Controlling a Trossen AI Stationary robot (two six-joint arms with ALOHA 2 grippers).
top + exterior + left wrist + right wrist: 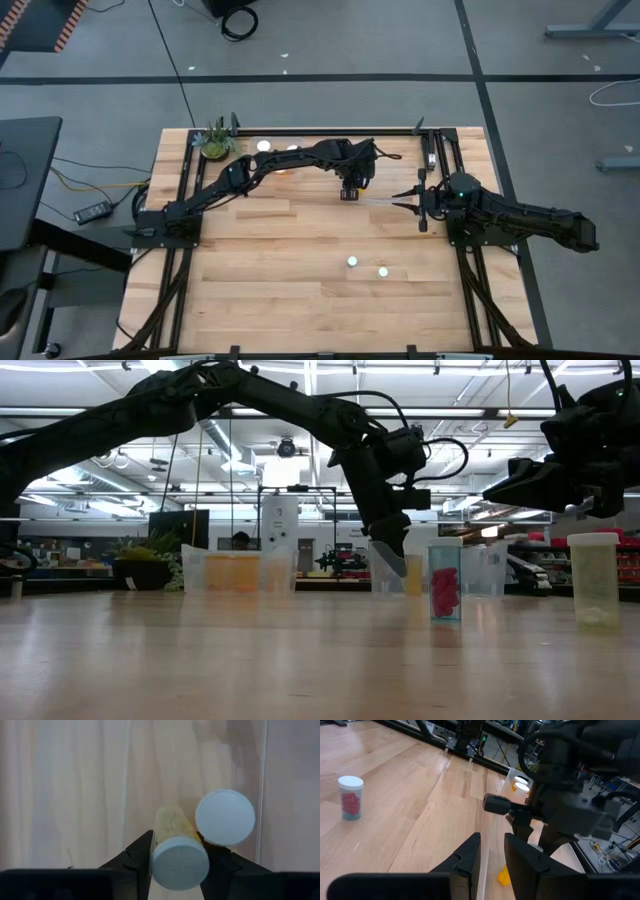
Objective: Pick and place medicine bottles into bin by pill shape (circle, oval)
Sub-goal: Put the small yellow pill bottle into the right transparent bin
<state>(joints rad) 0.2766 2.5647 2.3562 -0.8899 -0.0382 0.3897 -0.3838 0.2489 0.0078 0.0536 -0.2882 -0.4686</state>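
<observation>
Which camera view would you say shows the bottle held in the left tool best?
The left wrist view: the held bottle fills the frame between the left tool. The low view shows only a sliver, the high view hides it, and the right wrist view cannot confirm it.

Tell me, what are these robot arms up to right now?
The left end effector grips a yellowish medicine bottle over a clear bin at the table's far edge, beside a white cap. The right end effector waits partly open nearby. Two more bottles stand on the table.
</observation>
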